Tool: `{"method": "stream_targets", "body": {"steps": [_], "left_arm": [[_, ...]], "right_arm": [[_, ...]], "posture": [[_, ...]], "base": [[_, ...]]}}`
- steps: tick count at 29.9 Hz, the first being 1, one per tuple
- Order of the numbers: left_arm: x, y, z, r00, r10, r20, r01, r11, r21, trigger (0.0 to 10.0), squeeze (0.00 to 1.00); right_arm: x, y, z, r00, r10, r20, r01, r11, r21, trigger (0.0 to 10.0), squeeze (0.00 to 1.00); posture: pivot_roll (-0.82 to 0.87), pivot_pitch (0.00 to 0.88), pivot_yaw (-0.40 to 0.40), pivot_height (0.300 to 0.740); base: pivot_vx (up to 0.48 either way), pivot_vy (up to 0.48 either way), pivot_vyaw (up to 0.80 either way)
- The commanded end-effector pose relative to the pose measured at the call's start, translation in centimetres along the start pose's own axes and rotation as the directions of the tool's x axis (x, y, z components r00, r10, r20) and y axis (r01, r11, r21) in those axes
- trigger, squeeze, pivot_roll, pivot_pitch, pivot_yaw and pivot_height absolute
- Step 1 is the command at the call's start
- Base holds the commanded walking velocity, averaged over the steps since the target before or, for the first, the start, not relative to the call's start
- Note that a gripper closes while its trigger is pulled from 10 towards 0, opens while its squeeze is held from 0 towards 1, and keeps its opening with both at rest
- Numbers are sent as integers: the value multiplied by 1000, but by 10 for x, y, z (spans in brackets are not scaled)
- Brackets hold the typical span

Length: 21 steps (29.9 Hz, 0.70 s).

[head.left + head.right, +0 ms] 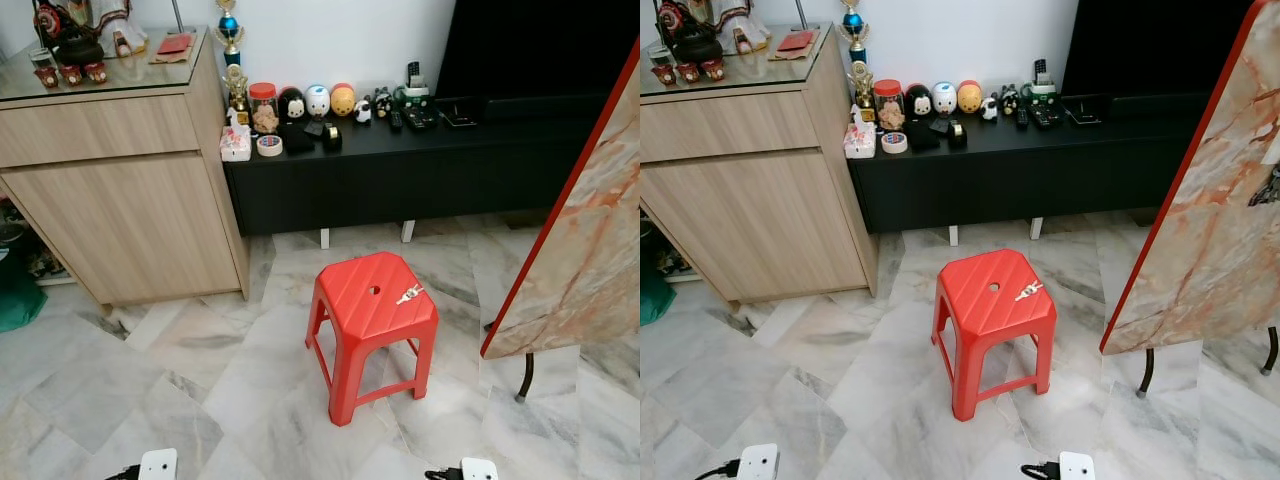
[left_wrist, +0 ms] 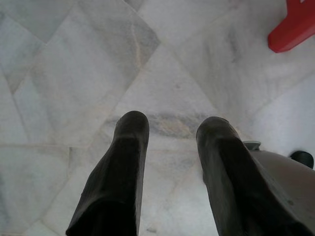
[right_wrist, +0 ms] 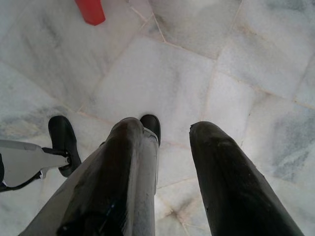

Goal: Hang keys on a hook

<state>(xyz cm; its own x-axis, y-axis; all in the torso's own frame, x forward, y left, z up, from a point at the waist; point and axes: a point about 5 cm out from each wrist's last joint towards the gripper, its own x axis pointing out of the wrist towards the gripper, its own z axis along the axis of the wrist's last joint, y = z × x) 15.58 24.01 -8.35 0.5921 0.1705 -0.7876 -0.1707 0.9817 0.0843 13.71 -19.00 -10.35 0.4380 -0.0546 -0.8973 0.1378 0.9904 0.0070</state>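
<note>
You see both pincers, left gripper [image 2: 170,130] and right gripper [image 3: 165,130], open and empty above the floor [image 2: 74,73], keys [image 1: 409,294] on the red stool [image 1: 365,305] far ahead of them.

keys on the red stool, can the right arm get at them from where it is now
Probably not yet. The keys lie uncovered on the red stool, but the right gripper hangs open, low over the marble floor, short of the stool.

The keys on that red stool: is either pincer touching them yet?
Apart. In the left eye view the keys lie alone on the red stool; both wrist views show the left pincer and right pincer open over bare marble floor.
</note>
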Motion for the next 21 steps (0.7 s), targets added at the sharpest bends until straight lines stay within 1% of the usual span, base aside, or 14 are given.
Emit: {"method": "stream_targets", "body": {"steps": [1,10,17,21], "left_arm": [[0,-1,-2,1000,-13,-22,13,1000,18,10000,0],[0,-1,-2,1000,-12,-21,13,1000,21,10000,0],[0,-1,-1,1000,-10,-17,11,1000,17,10000,0],[0,-1,-1,1000,-9,-16,10,1000,15,10000,0]], "right_arm": [[0,0,2,1000,-2,12,2,1000,15,10000,0],[0,0,3,1000,0,18,-1,1000,26,10000,0],[0,-1,4,1000,1,19,-1,1000,6,10000,0],[0,0,5,1000,7,23,-7,1000,4,10000,0]], "posture": [[21,0,22,740],[24,0,17,740],[26,0,15,740],[25,0,17,740]], "base": [[0,0,0],[0,0,0],[0,0,0],[247,0,0]]}}
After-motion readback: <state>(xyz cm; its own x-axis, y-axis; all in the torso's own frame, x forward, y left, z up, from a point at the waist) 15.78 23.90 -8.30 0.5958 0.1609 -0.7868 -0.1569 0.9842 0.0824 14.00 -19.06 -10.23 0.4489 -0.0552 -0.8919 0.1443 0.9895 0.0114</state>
